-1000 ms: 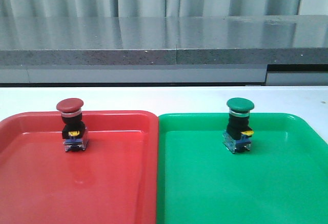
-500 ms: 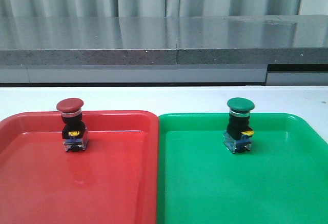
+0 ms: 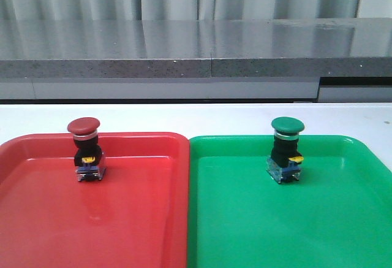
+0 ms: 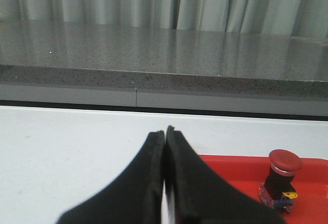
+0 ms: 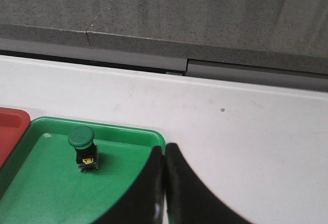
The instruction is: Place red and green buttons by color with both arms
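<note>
- The red button (image 3: 84,150) stands upright inside the red tray (image 3: 135,219), near the tray's far rim and toward its left half, dark red cap on top and yellow tab facing the front camera.
- The green button (image 3: 286,149) stands upright inside the green tray (image 3: 331,225), also near the far rim, with its yellow tab pointing to the right.
- The two trays lie side by side on the white table (image 3: 196,118), red on the left and green on the right, their inner edges touching or nearly so.
- The left gripper (image 4: 165,134) has its jaws pressed together with nothing between them; it sits over the table, apart from the red button, which shows in the left wrist view.
- The right gripper (image 5: 164,149) likewise has its jaws pinched together and empty; it is near a corner of the green tray, well apart from the green button.
- Neither arm appears in the front view.
</note>
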You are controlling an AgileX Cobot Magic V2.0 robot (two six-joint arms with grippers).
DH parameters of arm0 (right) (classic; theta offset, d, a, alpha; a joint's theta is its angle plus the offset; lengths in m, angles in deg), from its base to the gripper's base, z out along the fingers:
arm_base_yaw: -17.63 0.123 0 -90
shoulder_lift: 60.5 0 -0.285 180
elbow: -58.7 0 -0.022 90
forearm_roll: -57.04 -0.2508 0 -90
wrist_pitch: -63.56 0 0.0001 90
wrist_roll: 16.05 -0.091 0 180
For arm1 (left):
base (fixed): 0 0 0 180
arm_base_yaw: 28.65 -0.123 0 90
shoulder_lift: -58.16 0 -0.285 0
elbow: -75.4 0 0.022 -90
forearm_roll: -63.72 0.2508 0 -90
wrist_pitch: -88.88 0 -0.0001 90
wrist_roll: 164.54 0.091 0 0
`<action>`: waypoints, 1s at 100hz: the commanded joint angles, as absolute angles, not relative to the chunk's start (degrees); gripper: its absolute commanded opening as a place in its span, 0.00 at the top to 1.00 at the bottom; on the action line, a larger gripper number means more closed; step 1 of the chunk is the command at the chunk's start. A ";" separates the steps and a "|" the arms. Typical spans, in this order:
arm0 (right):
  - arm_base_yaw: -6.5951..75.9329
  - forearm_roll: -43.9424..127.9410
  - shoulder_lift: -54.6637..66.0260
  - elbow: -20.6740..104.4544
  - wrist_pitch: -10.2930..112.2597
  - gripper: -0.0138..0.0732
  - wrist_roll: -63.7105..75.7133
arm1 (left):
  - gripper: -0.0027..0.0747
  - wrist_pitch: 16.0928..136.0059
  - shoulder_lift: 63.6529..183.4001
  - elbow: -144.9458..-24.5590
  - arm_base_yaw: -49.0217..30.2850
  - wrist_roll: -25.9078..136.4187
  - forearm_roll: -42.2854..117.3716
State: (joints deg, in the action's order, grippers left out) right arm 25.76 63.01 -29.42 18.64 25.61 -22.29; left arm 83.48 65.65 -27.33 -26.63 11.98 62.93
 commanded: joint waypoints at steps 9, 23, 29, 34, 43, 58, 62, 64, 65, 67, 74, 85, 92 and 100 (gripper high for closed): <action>25.43 63.88 -29.05 20.04 29.73 0.97 -21.94 | 0.99 88.12 63.96 -24.87 -26.73 11.35 62.89; 25.43 63.88 -29.05 20.04 29.79 0.97 -21.89 | 0.99 88.12 63.96 -24.87 -26.73 11.35 62.89; 25.43 63.88 -29.36 20.04 29.85 0.97 -21.89 | 0.99 88.12 63.96 -24.87 -26.73 11.35 62.89; 25.43 63.88 -30.12 19.53 30.64 0.97 -21.89 | 0.99 88.12 63.96 -24.87 -26.73 11.35 62.89; 25.43 63.88 -32.35 17.39 35.02 0.97 -21.89 | 0.99 88.12 63.96 -24.87 -26.73 11.35 62.89; 25.43 63.88 -37.32 9.80 46.77 0.97 -21.89 | 0.99 88.12 63.96 -24.87 -26.73 11.35 62.89; 25.43 63.88 -38.43 7.44 49.10 0.97 -21.89 | 0.99 88.12 63.96 -24.87 -26.73 11.35 62.89; 25.43 63.88 -39.08 6.64 50.46 0.97 -21.89 | 0.99 88.12 63.96 -24.87 -26.73 11.35 62.89; 25.43 63.88 -39.53 5.83 51.34 0.97 -21.89 | 0.99 88.12 63.96 -24.87 -26.73 11.35 62.89; 25.43 63.88 -39.96 4.61 52.16 0.97 -21.89 | 0.99 88.12 63.96 -24.87 -26.73 11.35 62.89; 25.38 63.88 -42.25 0.56 56.15 0.97 -21.89 | 0.99 88.12 63.96 -24.87 -26.73 11.35 62.89; 24.20 63.81 -45.77 -5.13 60.75 0.97 -21.89 | 0.99 88.12 63.96 -24.87 -26.73 11.35 62.89; 22.90 63.23 -47.74 -8.38 62.17 0.97 -21.89 | 0.99 88.12 63.96 -24.87 -26.73 11.35 62.89; 21.04 61.50 -49.90 -11.55 62.83 0.97 -21.89 | 0.99 88.12 63.96 -24.87 -26.73 11.35 62.89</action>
